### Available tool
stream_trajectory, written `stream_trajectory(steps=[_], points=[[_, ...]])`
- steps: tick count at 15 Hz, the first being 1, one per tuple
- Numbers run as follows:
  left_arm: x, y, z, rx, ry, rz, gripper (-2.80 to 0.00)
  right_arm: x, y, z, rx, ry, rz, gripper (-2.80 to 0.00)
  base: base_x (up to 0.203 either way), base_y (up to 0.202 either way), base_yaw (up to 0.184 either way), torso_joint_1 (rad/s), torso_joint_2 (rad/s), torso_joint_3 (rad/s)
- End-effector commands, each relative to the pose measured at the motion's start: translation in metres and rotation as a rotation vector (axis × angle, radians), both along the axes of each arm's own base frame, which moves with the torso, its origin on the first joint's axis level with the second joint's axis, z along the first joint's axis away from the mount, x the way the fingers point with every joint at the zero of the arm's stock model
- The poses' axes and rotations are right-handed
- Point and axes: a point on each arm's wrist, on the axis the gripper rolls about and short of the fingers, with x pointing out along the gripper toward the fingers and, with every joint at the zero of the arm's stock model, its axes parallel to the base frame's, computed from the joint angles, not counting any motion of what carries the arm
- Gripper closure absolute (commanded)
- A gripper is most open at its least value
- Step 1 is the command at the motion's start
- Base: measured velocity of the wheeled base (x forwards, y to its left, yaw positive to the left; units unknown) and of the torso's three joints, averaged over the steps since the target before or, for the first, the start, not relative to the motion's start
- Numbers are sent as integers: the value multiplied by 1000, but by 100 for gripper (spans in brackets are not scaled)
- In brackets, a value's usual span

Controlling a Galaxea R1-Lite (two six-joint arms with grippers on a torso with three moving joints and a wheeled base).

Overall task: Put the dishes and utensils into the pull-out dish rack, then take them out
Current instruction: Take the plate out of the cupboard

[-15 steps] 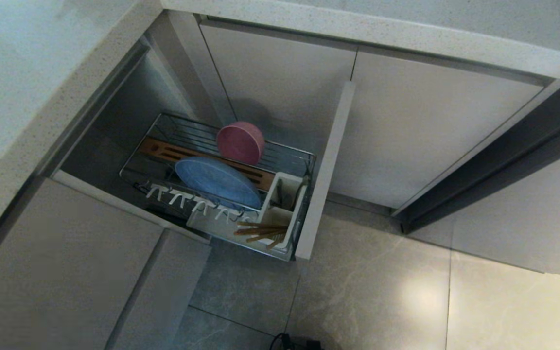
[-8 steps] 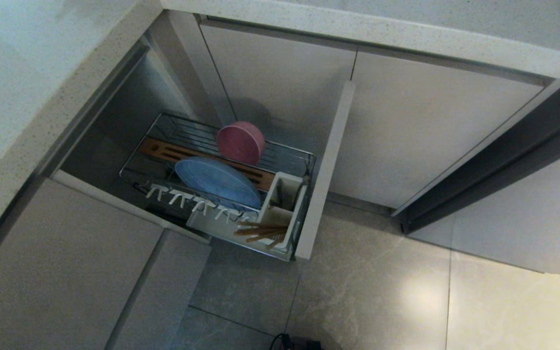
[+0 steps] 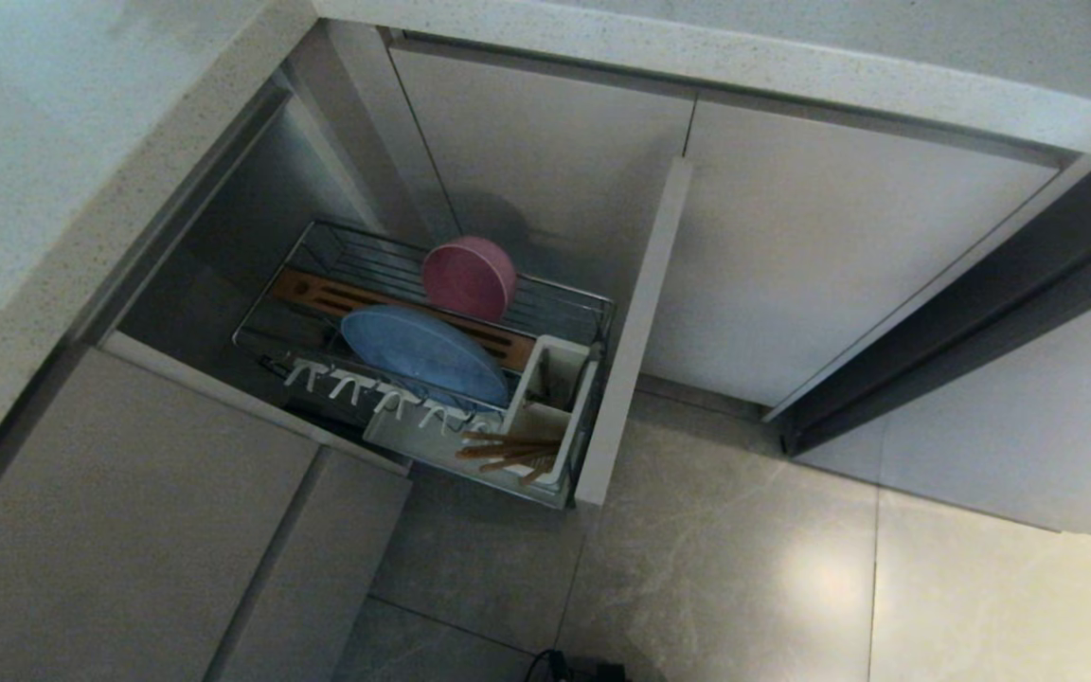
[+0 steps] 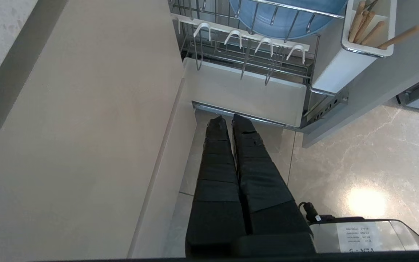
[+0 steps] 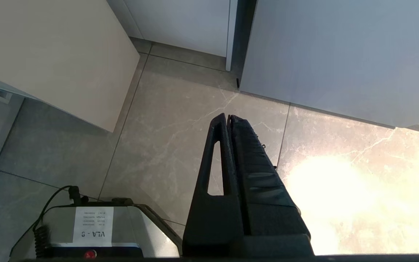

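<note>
The pull-out dish rack [image 3: 545, 305] stands drawn out of the cabinet, its beige front panel [image 3: 635, 322] toward the floor. A pink bowl [image 3: 468, 277] stands on edge at the rack's far side. The light-blue plate [image 3: 422, 353] leans in the wooden strip [image 3: 318, 294], behind the white pegs [image 3: 356, 386]. Wooden chopsticks [image 3: 506, 453] stick out of the white caddy [image 3: 555, 398]. Neither arm shows in the head view. My left gripper [image 4: 229, 122] hangs shut and empty below the rack's drip tray [image 4: 246, 95], with the plate [image 4: 286, 18] and chopsticks [image 4: 367, 27] beyond. My right gripper [image 5: 228, 118] is shut and empty over the floor.
Beige cabinet doors [image 3: 545, 170] close the wall behind the rack, and a lower cabinet front [image 3: 110, 530] flanks its left. Grey speckled counter [image 3: 53, 142] runs above. Tiled floor [image 3: 744, 568] spreads to the right. My base with a cable [image 5: 86, 229] sits low near both grippers.
</note>
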Motion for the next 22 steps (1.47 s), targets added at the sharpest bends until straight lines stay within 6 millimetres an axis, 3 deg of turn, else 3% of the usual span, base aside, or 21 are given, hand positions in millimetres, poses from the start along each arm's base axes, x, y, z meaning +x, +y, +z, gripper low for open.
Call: stream_trajectory(steps=[1,6,8,12,17,20,22], points=[[3,0,-11,0,40,0,0,0,0,0,0,-1,0,0,0,0,0,0,0,0],[2,0,-7,1,23,3,0,0,0,0,-1,-1,0,0,0,0,0,0,0,0],[-8,0,23,-2,-68,6,0,0,0,0,0,-1,0,0,0,0,0,0,0,0],[-35,0,102,2,-160,9,0,0,0,0,-1,-1,0,0,0,0,0,0,0,0],[-8,1,197,2,-128,17,0,0,0,0,0,-1,0,0,0,0,0,0,0,0],[11,1,238,-3,-137,-56,0,0,0,0,-1,-1,0,0,0,0,0,0,0,0],[22,0,255,8,-140,-131,0,0,0,0,0,-1,0,0,0,0,0,0,0,0]])
